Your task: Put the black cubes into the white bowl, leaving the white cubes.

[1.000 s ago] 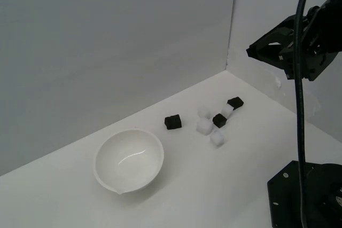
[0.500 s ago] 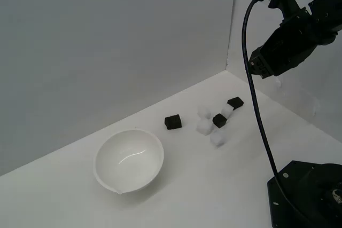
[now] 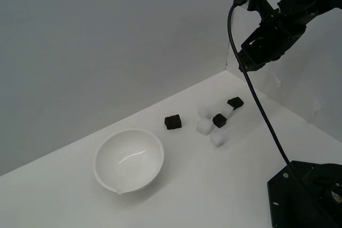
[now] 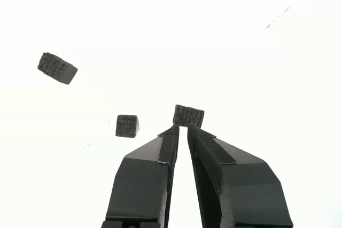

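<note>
The gripper (image 3: 243, 63) hangs in the air at the exterior view's right, above and beyond the cluster of cubes, touching nothing. In the wrist view the gripper (image 4: 181, 127) has its 2 dark fingers (image 4: 152, 172) drawn nearly together with only a thin slit between the tips, and nothing is held between them. On the white tabletop (image 3: 176, 185), the white bowl (image 3: 129, 159) sits toward the exterior view's left and nearer the camera, upright, with nothing visible inside it. The 3 black cubes are all outside the bowl: 1 black cube (image 3: 172, 122) lies alone just to the right of and beyond the bowl; a 2nd black cube (image 3: 219, 120) sits in the middle of the cluster; a 3rd black cube (image 3: 235, 102) lies farthest away, toward the corner of the walls. 4 white cubes are mixed with them: 1 (image 3: 204, 126) just left of the middle black cube, 1 (image 3: 217, 138) nearest the camera, 1 (image 3: 203, 111) farther back, and 1 (image 3: 227, 110) between the 2 right-hand black cubes, seemingly touching both. The wrist view shows 3 black cubes (image 4: 188, 116) against a washed-out white ground, where the white ones cannot be made out.
</note>
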### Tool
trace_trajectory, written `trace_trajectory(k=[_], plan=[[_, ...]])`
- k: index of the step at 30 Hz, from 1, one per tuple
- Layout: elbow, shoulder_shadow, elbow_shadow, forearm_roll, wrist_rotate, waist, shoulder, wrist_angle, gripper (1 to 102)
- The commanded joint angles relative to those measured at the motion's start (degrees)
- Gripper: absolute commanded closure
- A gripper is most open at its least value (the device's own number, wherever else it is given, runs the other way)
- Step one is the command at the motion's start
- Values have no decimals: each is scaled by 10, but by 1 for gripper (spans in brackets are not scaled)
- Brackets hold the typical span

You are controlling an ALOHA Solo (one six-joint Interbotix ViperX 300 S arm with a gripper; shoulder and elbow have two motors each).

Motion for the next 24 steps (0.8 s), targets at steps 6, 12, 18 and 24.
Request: trace_trajectory(k=[6, 12, 18, 24], plan=[[-17, -47, -21, -8, 4, 8, -49, 2, 65], [-17, -80, -21, -12, 4, 10, -83, -9, 14], [-3, -94, -6, -37, 4, 11, -95, -67, 3], [10, -137, 5, -38, 4, 23, -140, -82, 3]])
